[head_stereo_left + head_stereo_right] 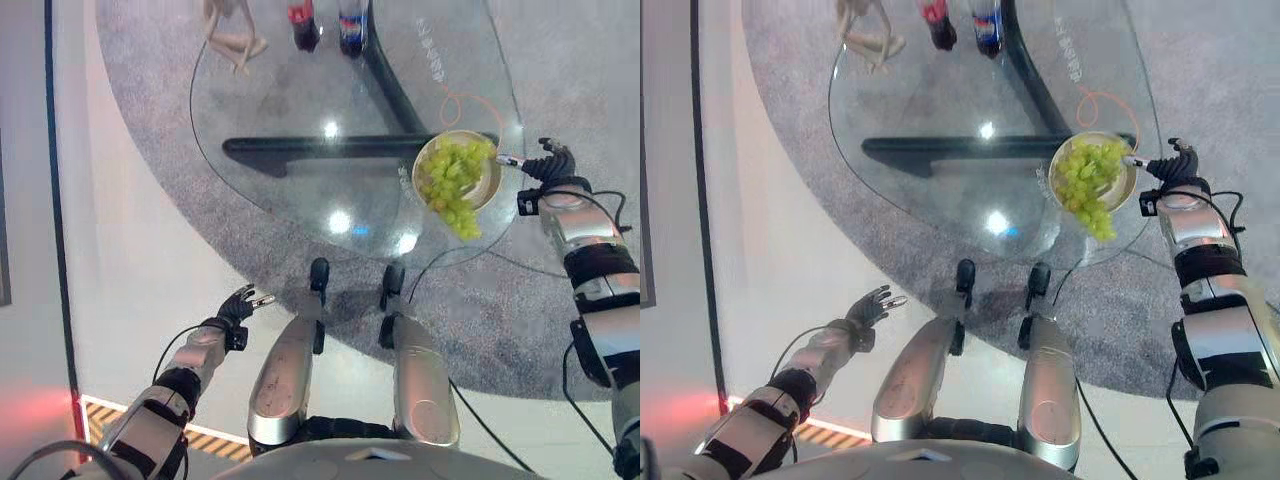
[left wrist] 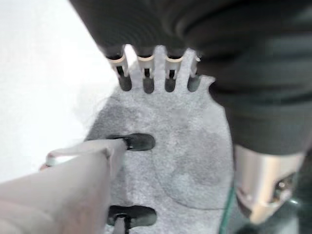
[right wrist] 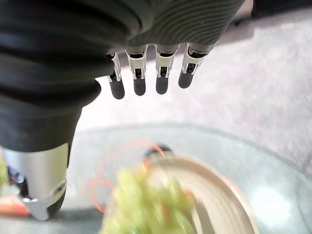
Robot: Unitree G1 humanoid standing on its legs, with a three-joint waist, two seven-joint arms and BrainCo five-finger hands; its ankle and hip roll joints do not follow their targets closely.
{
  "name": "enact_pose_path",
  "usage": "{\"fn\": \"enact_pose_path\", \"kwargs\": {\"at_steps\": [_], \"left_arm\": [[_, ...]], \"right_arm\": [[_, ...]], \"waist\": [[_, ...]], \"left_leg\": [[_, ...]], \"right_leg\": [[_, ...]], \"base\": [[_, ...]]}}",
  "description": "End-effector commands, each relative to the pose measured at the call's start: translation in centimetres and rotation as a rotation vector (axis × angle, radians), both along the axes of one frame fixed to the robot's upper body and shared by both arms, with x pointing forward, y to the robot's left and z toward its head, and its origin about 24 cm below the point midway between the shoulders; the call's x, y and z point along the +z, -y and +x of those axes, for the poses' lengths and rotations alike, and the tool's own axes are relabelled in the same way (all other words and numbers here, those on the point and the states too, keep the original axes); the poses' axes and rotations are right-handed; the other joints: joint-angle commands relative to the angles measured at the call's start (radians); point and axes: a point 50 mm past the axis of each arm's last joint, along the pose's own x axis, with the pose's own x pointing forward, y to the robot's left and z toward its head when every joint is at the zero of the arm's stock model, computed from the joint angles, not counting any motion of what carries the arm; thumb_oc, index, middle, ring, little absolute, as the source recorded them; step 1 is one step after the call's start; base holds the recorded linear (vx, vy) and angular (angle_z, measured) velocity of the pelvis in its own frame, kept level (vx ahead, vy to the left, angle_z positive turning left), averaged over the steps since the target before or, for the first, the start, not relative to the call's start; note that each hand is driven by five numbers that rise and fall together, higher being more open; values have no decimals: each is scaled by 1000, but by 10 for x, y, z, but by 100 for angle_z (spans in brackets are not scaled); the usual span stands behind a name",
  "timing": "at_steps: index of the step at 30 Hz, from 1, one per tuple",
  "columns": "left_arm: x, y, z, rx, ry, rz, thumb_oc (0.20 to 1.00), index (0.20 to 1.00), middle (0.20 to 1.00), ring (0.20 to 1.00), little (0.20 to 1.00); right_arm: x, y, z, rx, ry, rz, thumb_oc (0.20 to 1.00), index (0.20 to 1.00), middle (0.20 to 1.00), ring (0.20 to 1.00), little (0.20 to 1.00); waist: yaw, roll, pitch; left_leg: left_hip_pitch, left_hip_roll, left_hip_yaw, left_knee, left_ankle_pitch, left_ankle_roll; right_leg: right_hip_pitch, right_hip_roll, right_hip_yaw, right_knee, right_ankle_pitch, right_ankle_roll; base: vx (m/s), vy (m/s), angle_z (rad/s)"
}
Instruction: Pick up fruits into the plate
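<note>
A bunch of green grapes (image 1: 455,185) lies in a tan plate (image 1: 487,188) at the right edge of the round-cornered glass table (image 1: 300,110), with part of the bunch hanging over the plate's near rim. My right hand (image 1: 548,162) is just right of the plate with relaxed, straight fingers (image 3: 139,85) and nothing in it; the right wrist view looks down on the grapes (image 3: 146,204) and plate (image 3: 219,195). My left hand (image 1: 238,305) hangs low at the left, away from the table, its fingers (image 2: 146,83) straight over the grey carpet.
Two dark bottles (image 1: 303,25) (image 1: 351,28) stand on the far part of the table, beside a pale wooden figure (image 1: 232,30). An orange cord loop (image 1: 470,105) lies behind the plate. A black table base (image 1: 320,150) shows through the glass. Grey carpet (image 1: 520,320) surrounds the table.
</note>
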Motion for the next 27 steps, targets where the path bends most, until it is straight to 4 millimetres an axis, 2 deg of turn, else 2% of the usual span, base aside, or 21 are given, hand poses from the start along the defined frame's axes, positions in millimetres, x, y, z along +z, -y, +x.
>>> {"fn": "enact_pose_path", "kwargs": {"at_steps": [1, 5, 10, 12, 13, 14, 15, 16, 17, 18, 19, 22, 27], "left_arm": [[-16, -21, -24, 51, -95, 54, 1000, 1000, 1000, 1000, 1000], [-26, -24, -40, 61, -143, 48, 1000, 1000, 1000, 1000, 1000], [-45, -23, -73, 144, -236, -82, 1000, 1000, 1000, 1000, 1000], [-46, -23, -76, 146, -239, -86, 1000, 1000, 1000, 1000, 1000], [-49, -23, -82, 152, -254, -86, 1000, 1000, 1000, 1000, 1000], [-58, -21, -102, 156, -295, -68, 1000, 1000, 1000, 1000, 1000], [-63, -20, -114, 152, -329, -47, 1000, 1000, 1000, 1000, 1000], [-65, -19, -119, 148, -345, -37, 1000, 1000, 1000, 1000, 1000], [-68, -19, -128, 140, -378, -20, 1000, 1000, 1000, 1000, 1000], [-73, -18, -139, 129, -426, -6, 1000, 1000, 1000, 1000, 1000], [-75, -18, -144, 123, -455, -3, 1000, 1000, 1000, 1000, 1000], [-82, -12, -161, 103, -546, 1, 1000, 1000, 1000, 1000, 1000], [-87, -7, -177, 109, -620, -17, 1000, 1000, 1000, 1000, 1000]], "right_arm": [[3, 7, -10, -18, 82, -24, 1000, 1000, 1000, 1000, 1000], [-16, 6, -20, -2, 103, 33, 1000, 1000, 1000, 1000, 1000], [-76, -9, -47, 118, 36, 219, 1000, 1000, 1000, 1000, 1000], [-81, -9, -50, 126, 26, 238, 1000, 1000, 1000, 1000, 1000], [-98, -10, -61, 143, -8, 285, 1000, 1000, 1000, 1000, 1000], [-154, -20, -97, 145, -135, 444, 1000, 1000, 1000, 1000, 1000], [-188, -31, -121, 144, -229, 550, 1000, 1000, 1000, 1000, 1000], [-201, -36, -130, 134, -262, 598, 1000, 1000, 1000, 1000, 1000], [-226, -46, -150, 102, -320, 712, 1000, 1000, 1000, 1000, 1000], [-262, -69, -182, 66, -419, 876, 1000, 1000, 1000, 1000, 1000], [-278, -79, -200, 47, -478, 932, 1000, 1000, 1000, 1000, 1000], [-305, -99, -241, -29, -620, 1055, 1000, 1000, 1000, 1000, 1000], [-320, -115, -276, -49, -815, 1048, 1000, 1000, 1000, 1000, 1000]], "waist": [[-10, -62, -57], [-15, -80, -106], [-29, -105, -203], [-29, -107, -209], [-31, -111, -229], [-33, -118, -287], [-33, -121, -318], [-33, -121, -330], [-31, -121, -350], [-27, -120, -374], [-25, -118, -384], [-22, -107, -412], [-29, -87, -433]], "left_leg": [[24, -20, 64, 97, -155, 23], [73, -17, 75, 84, -171, 21], [161, -21, 77, 49, -189, 22], [165, -21, 77, 47, -190, 23], [176, -21, 78, 46, -193, 23], [213, -18, 81, 30, -196, 23], [237, -19, 77, 17, -198, 25], [246, -19, 76, 11, -199, 26], [263, -20, 74, 2, -199, 27], [289, -21, 73, -13, -201, 29], [303, -22, 74, -20, -202, 29], [340, -24, 77, -44, -204, 30], [373, -26, 89, -69, -202, 31]], "right_leg": [[28, 2, -6, 25, -28, 28], [92, -2, -6, -4, -34, 29], [191, -8, 1, -51, -40, 37], [196, -8, 1, -52, -40, 37], [210, -9, 1, -54, -42, 38], [246, -8, -6, -65, -45, 43], [269, -6, -7, -72, -48, 44], [278, -5, -8, -76, -49, 44], [294, -3, -8, -82, -51, 45], [319, 0, -10, -92, -54, 45], [332, 0, -14, -98, -55, 44], [368, 4, -15, -118, -57, 41], [398, 8, -12, -140, -58, 35]], "base": [[111, 35, 1], [101, 36, -2], [139, 40, -2], [65, 4, 0], [223, -1, 4], [320, 4, 10], [302, 7, 11], [206, 7, 8], [188, 8, 2], [185, 15, -1], [150, 26, 2], [105, 51, 10], [31, 61, 0]]}}
